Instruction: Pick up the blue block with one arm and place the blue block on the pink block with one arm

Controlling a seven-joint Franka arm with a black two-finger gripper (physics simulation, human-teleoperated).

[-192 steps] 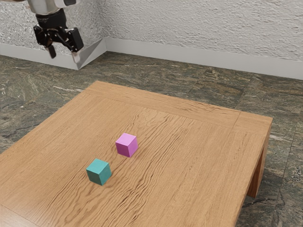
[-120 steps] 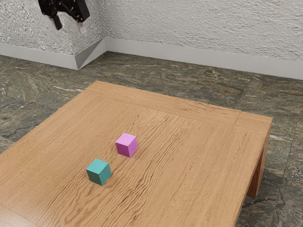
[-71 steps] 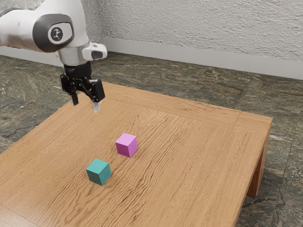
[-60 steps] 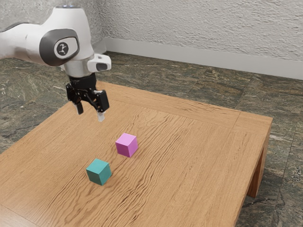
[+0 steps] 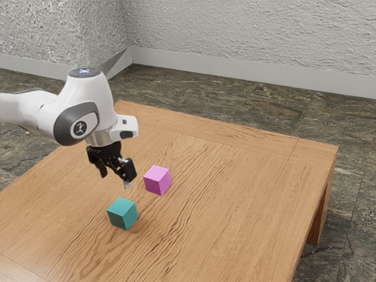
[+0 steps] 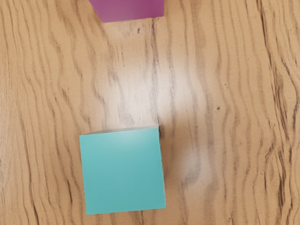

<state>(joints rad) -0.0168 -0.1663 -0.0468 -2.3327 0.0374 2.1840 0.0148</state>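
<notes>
A teal-blue block [image 5: 123,212] rests on the wooden table [image 5: 235,194], near its front. Just behind it and a little toward the exterior view's right sits the pink block [image 5: 157,180], apart from it. My gripper [image 5: 116,177] hangs a short way above the blue block, fingers pointing down and spread open, with nothing between them. Seen from the hand, the blue block [image 6: 123,170] lies directly below, and an edge of the pink block [image 6: 127,9] shows beyond it.
The table's right edge [image 5: 320,194] drops off to a stone floor. A grey textured wall with a pale baseboard [image 5: 247,70] runs behind. Bare wood stretches to the exterior view's right of both blocks.
My arm has swung down from high at the upper left and now hovers low over the blue block. Neither block has moved.
</notes>
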